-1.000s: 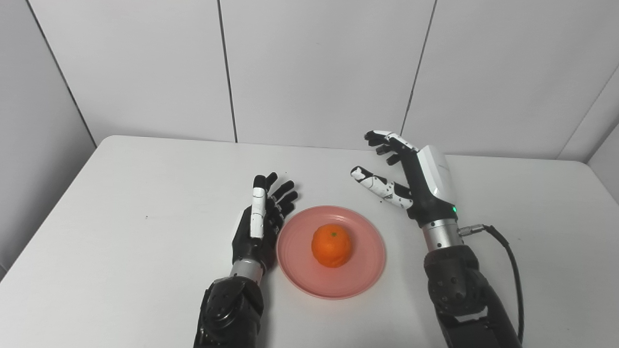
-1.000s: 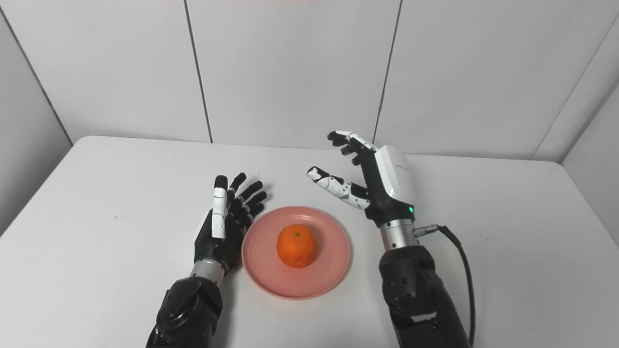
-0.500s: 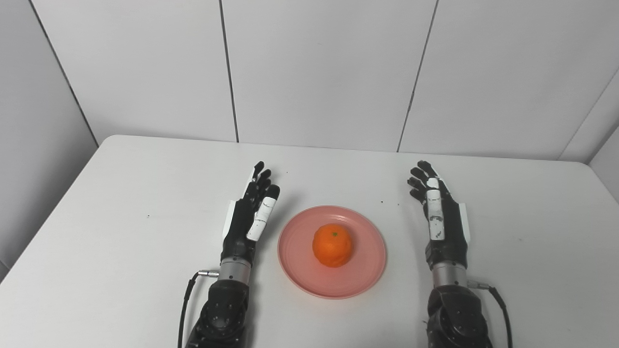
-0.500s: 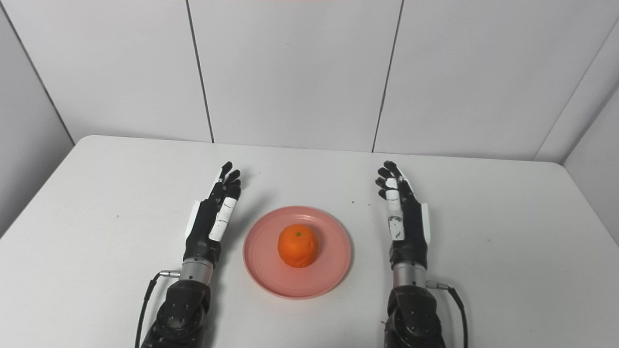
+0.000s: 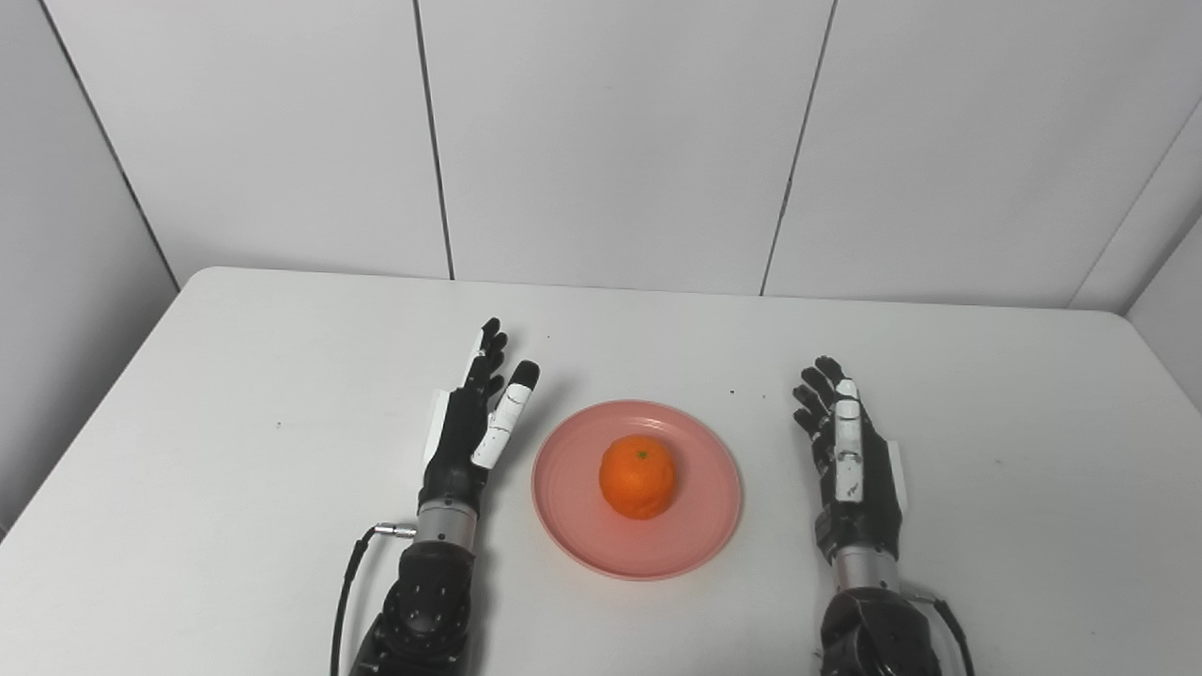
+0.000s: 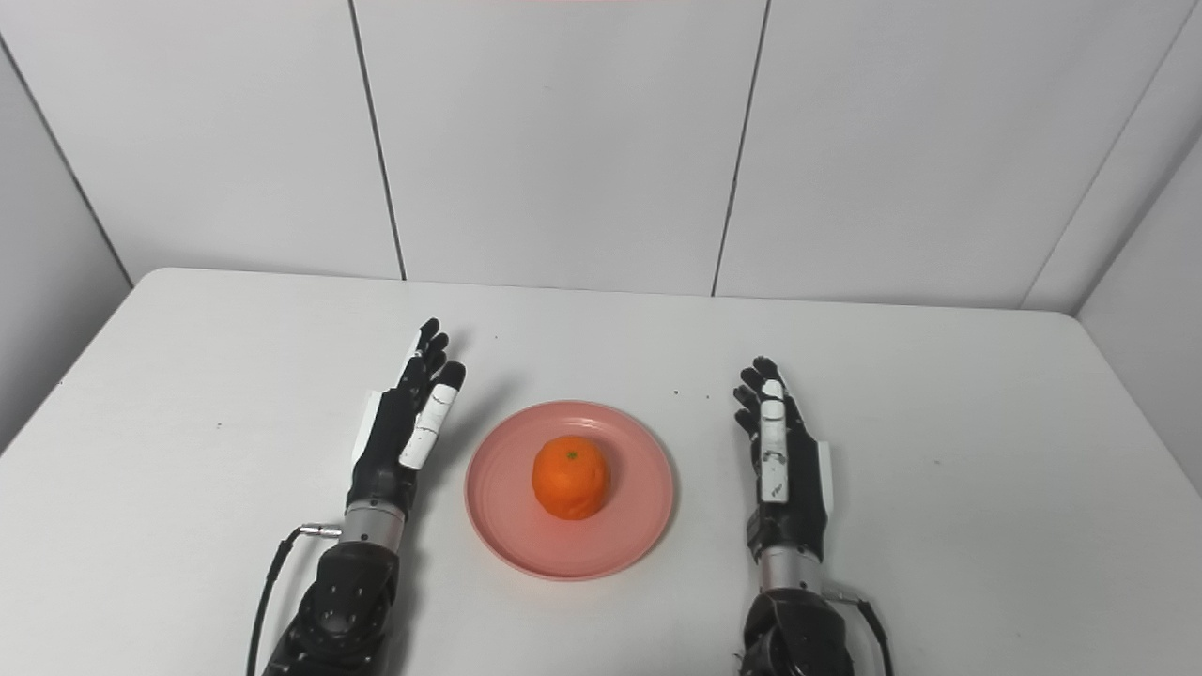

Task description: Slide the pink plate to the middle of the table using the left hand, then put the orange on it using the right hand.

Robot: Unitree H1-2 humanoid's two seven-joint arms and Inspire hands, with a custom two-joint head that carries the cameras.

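The orange (image 5: 638,475), round and dimpled with a tiny green stem mark, sits at the centre of the pink plate (image 5: 700,535), a smooth shallow disc with faint concentric rings, lying mid-worktop (image 5: 235,451). Left hand (image 5: 470,434) stands on edge just beside the plate's left rim, fingers straight and spread, holding nothing. Right hand (image 5: 850,465) stands apart to the right, fingers extended, empty too. Both forearms are cut off at the bottom edge. Plain white surface lies open all round, out to rounded corners.

The orange (image 5: 638,475) is hiding the pink plate's (image 5: 700,516) middle; the bottom edge is cutting off both forearms.
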